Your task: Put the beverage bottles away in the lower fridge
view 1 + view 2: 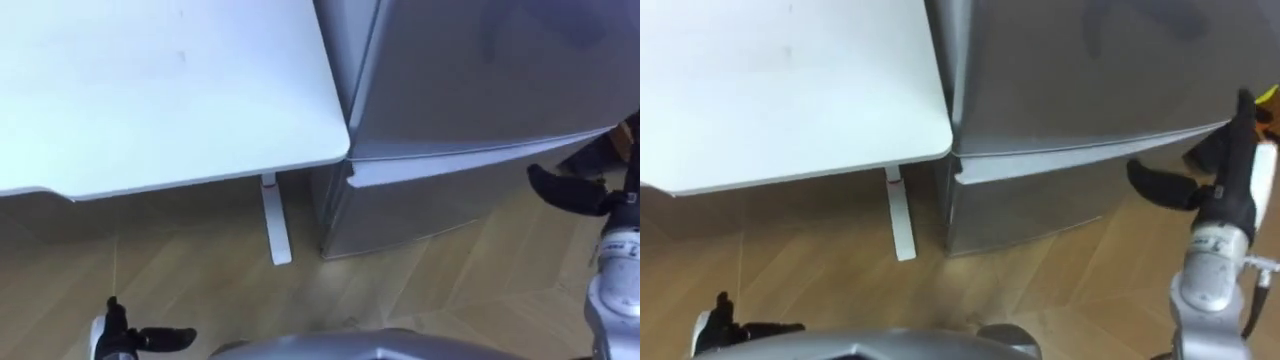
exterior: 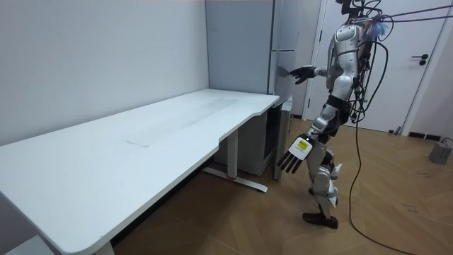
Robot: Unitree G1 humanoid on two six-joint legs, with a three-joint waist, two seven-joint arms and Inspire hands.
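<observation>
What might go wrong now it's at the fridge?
The right hand, fingers open, hovers by the seam between the two doors of the grey metal fridge, so it might catch the upper door, not the lower. The corner of the white table sits beside it and could block the door.

You have a long white table (image 2: 141, 142) set against a pale wall (image 2: 92, 57), one rounded corner at its far end. Its white leg (image 1: 275, 225) stands on a wood floor (image 1: 150, 270), planks laid at angles. At the room view's right: a white door (image 2: 414, 92) with a dark handle (image 2: 422, 59), and a small grey bucket (image 2: 442, 151) on the floor near it.
</observation>
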